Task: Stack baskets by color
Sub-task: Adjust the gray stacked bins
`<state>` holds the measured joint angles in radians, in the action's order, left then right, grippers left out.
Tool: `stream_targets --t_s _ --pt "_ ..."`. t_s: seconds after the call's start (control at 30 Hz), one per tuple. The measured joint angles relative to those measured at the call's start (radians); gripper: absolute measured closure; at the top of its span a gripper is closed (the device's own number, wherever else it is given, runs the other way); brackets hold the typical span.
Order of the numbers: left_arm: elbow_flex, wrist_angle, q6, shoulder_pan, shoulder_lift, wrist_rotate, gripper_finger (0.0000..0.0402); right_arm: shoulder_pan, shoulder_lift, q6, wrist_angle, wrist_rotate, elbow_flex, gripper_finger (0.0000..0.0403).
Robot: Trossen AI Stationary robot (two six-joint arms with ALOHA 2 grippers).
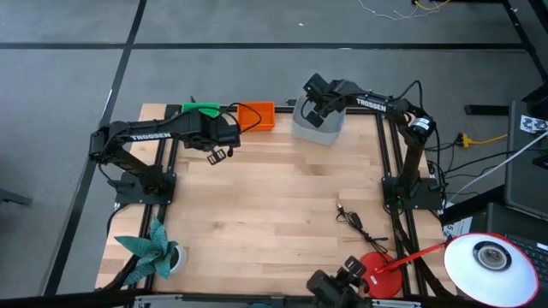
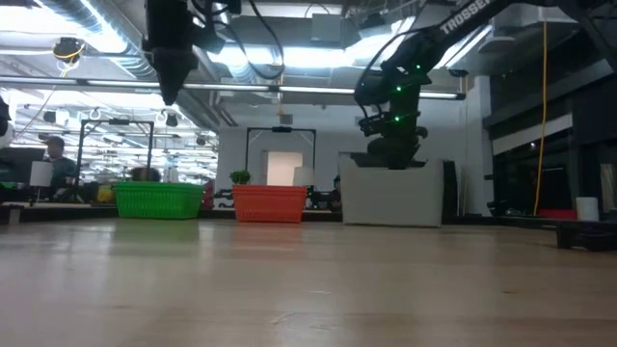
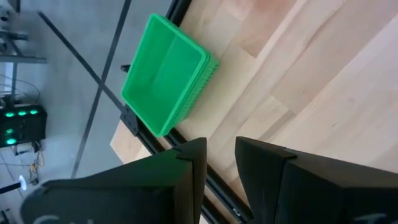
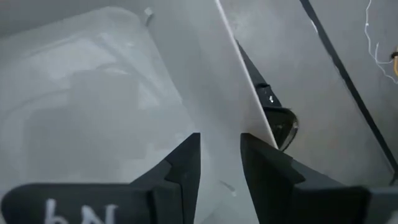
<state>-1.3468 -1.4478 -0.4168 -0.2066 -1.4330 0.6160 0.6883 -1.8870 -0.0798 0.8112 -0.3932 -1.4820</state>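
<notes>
- three colour piles along the counter (image 1: 257, 205) top edge in the high view: green baskets (image 1: 200, 109), orange baskets (image 1: 257, 115), grey baskets (image 1: 318, 125).
- looks nearly finished.
- right claw (image 4: 219, 155) clamped on the grey rim.
- left claw (image 3: 219, 163) slightly apart, empty, above the counter.

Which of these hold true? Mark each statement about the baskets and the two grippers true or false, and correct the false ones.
1. The green perforated plastic basket sits at the table's far edge beside the orange perforated plastic basket. True.
2. The right gripper straddles the rim of the translucent pale grey plastic basket. True.
3. The left gripper holds the green basket. False: it is empty, apart from the basket.
4. The pale grey basket lies between the green and orange ones. False: it stands to the orange basket's right.
</notes>
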Motion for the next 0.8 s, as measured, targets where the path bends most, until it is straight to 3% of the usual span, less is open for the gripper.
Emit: stream_targets --t_s 0.8 --pt "0.000 0.000 0.001 0.004 0.000 0.032 0.0324 0.038 0.004 -0.004 -0.068 0.055 0.001 0.0283"
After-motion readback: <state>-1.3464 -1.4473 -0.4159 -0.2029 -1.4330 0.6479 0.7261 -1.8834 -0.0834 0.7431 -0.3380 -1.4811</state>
